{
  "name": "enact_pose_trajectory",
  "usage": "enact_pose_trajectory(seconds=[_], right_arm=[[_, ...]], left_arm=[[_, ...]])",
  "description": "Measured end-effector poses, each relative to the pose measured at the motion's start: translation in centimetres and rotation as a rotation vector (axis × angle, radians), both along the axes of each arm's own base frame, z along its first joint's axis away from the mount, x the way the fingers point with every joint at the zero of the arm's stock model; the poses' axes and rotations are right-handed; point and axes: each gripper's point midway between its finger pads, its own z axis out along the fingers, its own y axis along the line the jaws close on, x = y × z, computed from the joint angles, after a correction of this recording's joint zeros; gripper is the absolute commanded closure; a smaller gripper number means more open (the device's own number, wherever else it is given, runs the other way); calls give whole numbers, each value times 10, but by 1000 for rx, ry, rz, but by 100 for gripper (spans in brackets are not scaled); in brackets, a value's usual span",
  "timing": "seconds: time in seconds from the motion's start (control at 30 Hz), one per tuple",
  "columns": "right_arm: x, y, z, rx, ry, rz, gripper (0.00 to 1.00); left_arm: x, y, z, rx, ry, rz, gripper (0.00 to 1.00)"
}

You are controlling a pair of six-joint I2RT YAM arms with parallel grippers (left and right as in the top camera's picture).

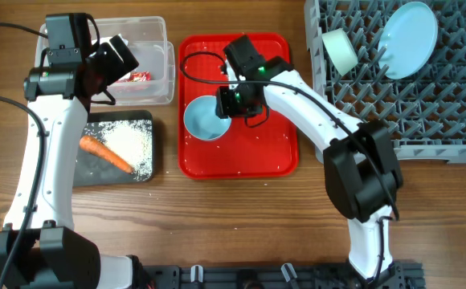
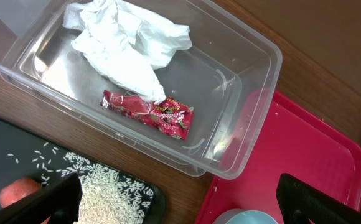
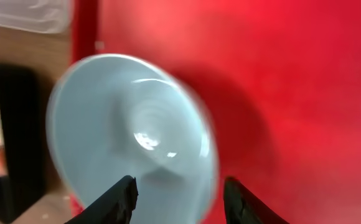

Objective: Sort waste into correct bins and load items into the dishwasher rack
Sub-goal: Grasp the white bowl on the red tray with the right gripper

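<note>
The whitish-blue bowl [image 1: 203,120] sits on the red tray's left part, and it looks blurred in the right wrist view [image 3: 127,127]. My right gripper [image 1: 235,101] [image 3: 180,198] is open, with one finger over the bowl's inside and the other outside its rim. My left gripper [image 1: 120,58] [image 2: 187,208] is open and empty above the clear tub [image 1: 159,32] [image 2: 249,87]. The tub holds the white tissue [image 2: 127,43] and the red wrapper [image 2: 149,113]. The black tray [image 1: 88,172] holds rice [image 1: 132,143] [image 2: 106,194] and the carrot [image 1: 104,153]. The blue plate [image 1: 410,36] and mint bowl [image 1: 340,50] stand in the grey rack [image 1: 426,112]. The yellow cup is out of view.
The red serving tray [image 1: 249,148] [image 2: 299,155] lies between the bins and the rack. A few rice grains lie scattered on it. Bare wooden table runs along the front edge.
</note>
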Motion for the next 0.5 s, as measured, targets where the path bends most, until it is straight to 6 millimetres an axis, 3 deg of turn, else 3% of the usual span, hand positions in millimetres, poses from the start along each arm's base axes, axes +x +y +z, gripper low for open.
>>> enact_pose_trajectory(seconds=[0.1,0.3,0.5], right_arm=[[7,-14,-4,-80,-34,-37,53],[14,-22,-5,-124,-67,-62,73],[17,-18,-3,-107,-80,-58,63]], left_arm=[[0,0,0,0,0,0,0],[0,0,0,0,0,0,0],[0,0,0,0,0,0,0]])
